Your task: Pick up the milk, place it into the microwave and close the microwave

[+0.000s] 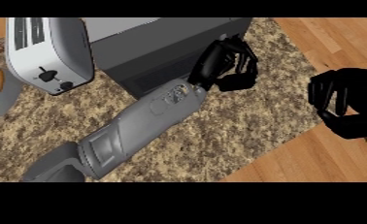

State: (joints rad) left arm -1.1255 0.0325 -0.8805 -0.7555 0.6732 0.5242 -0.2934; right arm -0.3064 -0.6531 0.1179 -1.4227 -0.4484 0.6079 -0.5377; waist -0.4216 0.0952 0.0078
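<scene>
The microwave [154,48] is a dark grey box at the top centre, and its front face looks shut. No milk shows anywhere in the view. My left forearm runs up from the lower left, with my left hand [215,65] at the microwave's front right corner. Its fingers [247,65] are loosely bent, rest against that corner and hold nothing. My right hand [342,103] rests at the right edge over the wooden floor, fingers relaxed and empty.
A silver toaster [46,48] stands at the upper left, close beside the microwave. The speckled stone counter [237,121] ends in a slanting edge at the right, with wooden floor [308,160] beyond it.
</scene>
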